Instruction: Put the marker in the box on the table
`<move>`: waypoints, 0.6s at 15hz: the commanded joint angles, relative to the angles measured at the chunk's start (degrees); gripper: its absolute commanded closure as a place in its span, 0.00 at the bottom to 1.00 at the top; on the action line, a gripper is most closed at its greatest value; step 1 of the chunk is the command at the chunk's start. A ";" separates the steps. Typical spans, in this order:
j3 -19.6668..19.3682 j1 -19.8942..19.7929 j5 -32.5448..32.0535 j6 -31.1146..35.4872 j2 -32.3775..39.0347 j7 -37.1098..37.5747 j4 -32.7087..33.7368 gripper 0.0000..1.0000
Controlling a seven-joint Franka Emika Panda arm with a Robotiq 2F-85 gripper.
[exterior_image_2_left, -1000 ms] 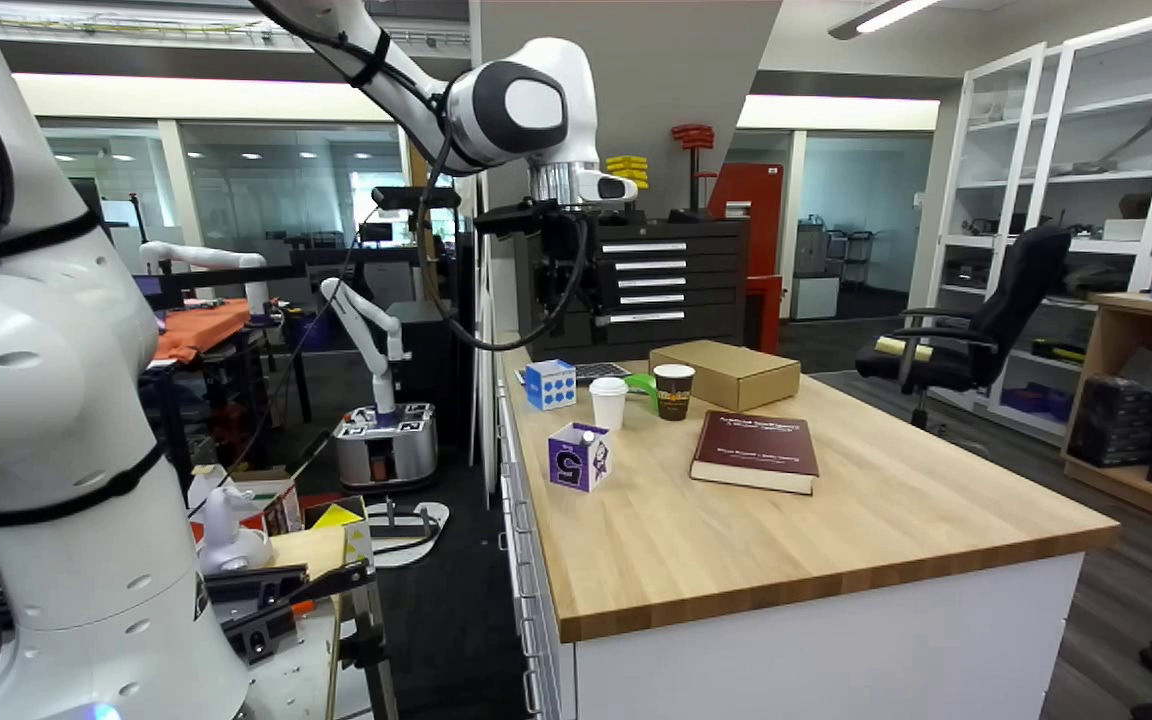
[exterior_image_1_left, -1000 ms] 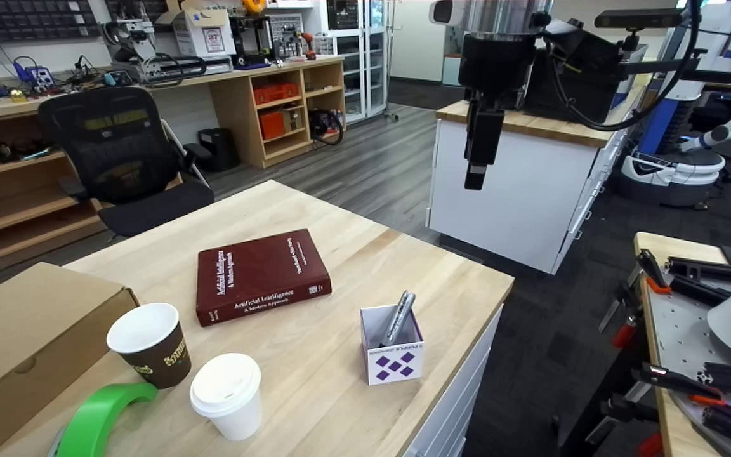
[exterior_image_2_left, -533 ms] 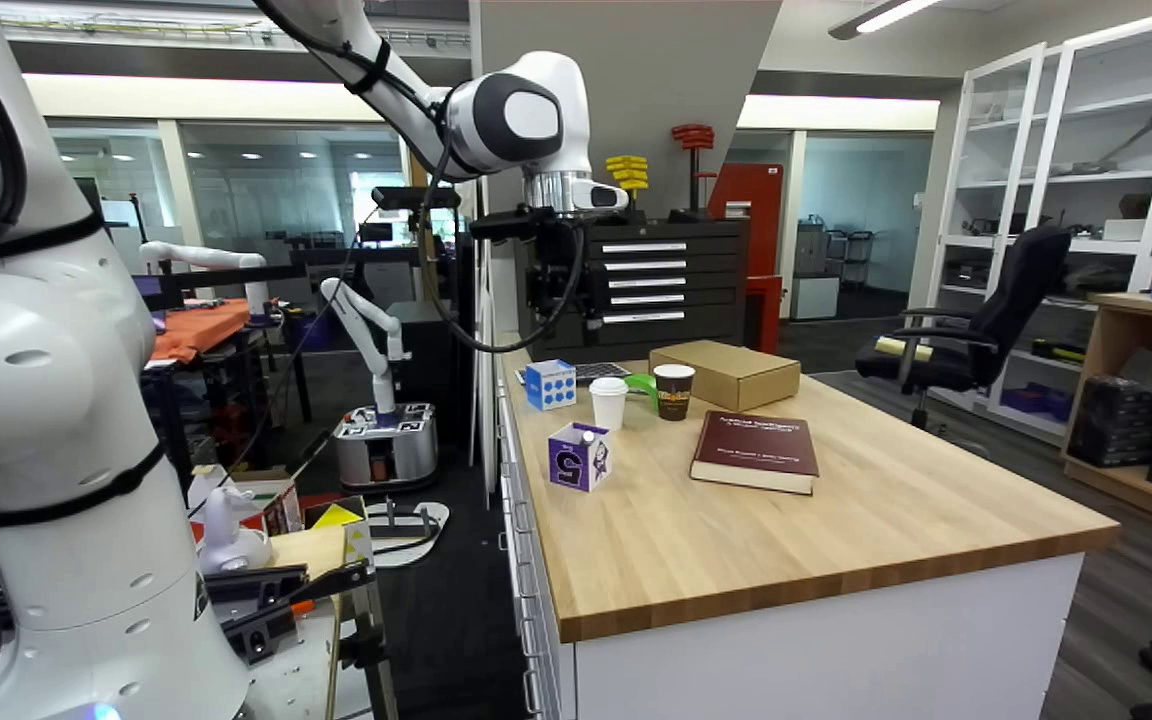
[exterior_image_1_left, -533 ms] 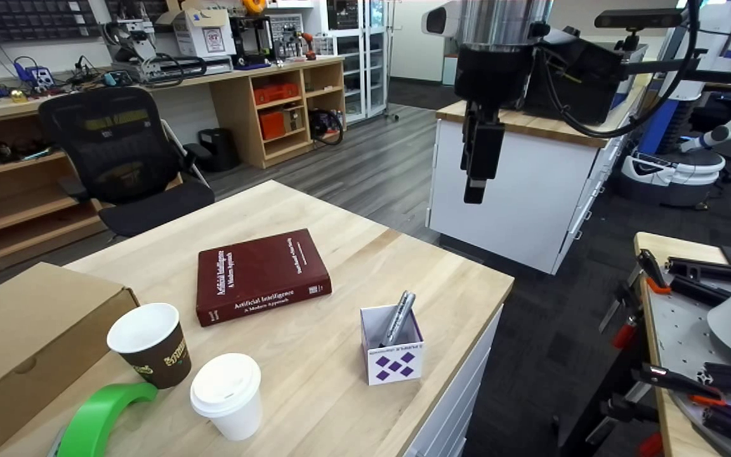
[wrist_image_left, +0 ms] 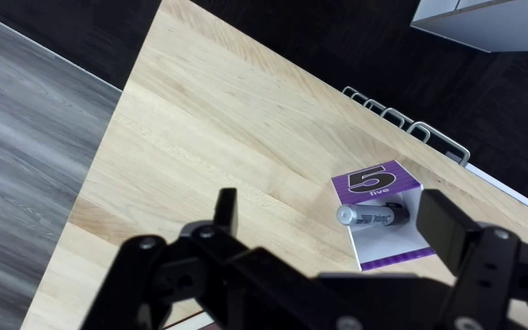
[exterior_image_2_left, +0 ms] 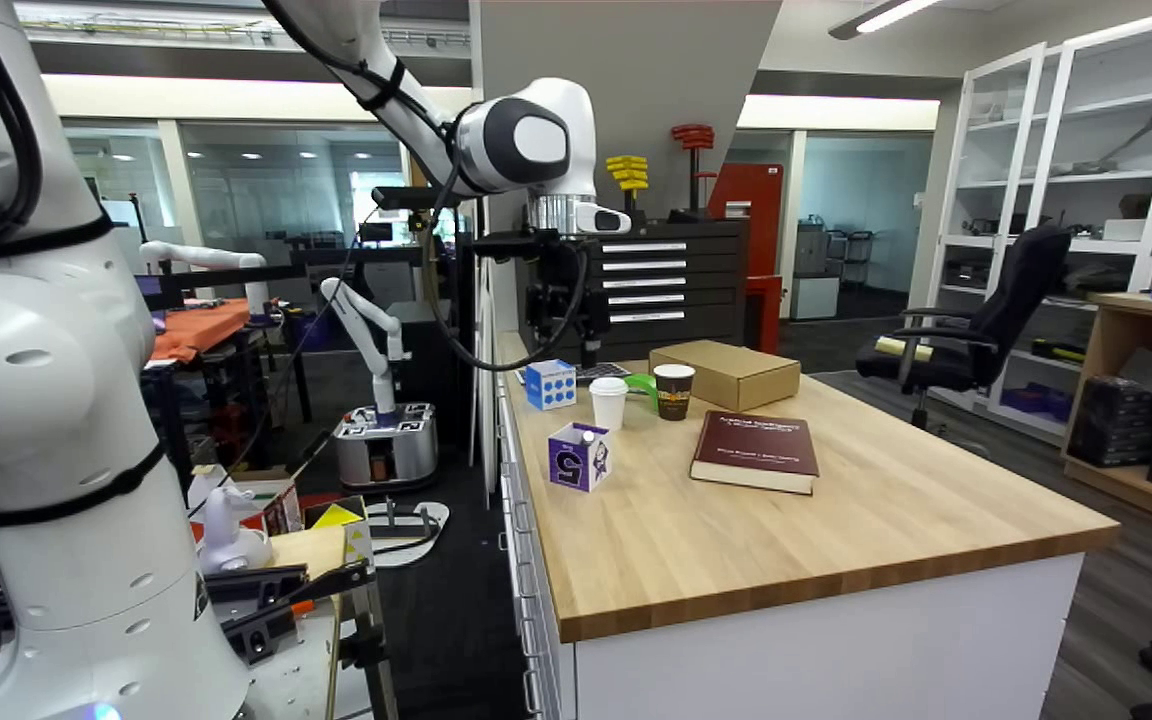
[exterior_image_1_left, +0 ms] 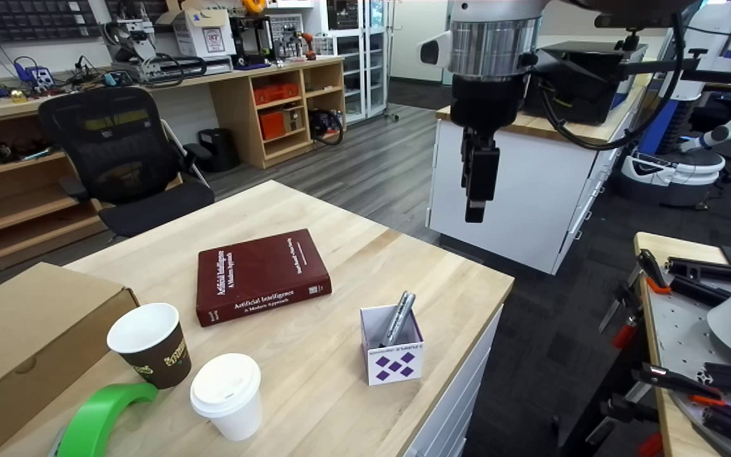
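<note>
The small white box point(exterior_image_1_left: 396, 369) stands upright on the wooden table point(exterior_image_1_left: 315, 374) near its edge, open side up, with purple diamonds on one face. In the wrist view the box point(wrist_image_left: 374, 181) shows a purple side with a large 5. Inside it leans the silver marker point(wrist_image_left: 368, 214), dark end down and silver end poking over the rim; in an exterior view the marker point(exterior_image_1_left: 398, 318) tilts the same way. My gripper point(wrist_image_left: 333, 208) is spread wide with nothing between its fingers. In both exterior views the gripper point(exterior_image_1_left: 474, 212) hangs in the air, apart from box and marker.
A maroon book point(exterior_image_1_left: 263, 277), a dark paper cup point(exterior_image_1_left: 153, 349), a white lidded cup point(exterior_image_1_left: 227, 397), a green curved object point(exterior_image_1_left: 100, 416) and a large cardboard box point(exterior_image_1_left: 29, 336) share the tabletop. A blue-and-white cube box point(exterior_image_2_left: 550, 385) stands near the far end.
The arm and gripper have come down a little in both exterior views. Box and marker stay where they were, and the jaws keep their wide spread.
</note>
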 commanded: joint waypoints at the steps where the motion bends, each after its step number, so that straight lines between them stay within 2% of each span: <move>1: -0.63 -0.23 -1.01 1.10 1.08 0.01 -0.69 0.00; 6: -1.55 -0.74 -1.36 1.19 2.49 0.12 -1.14 0.00; 9: -1.84 -0.78 -1.68 -0.94 1.38 0.90 -0.66 0.00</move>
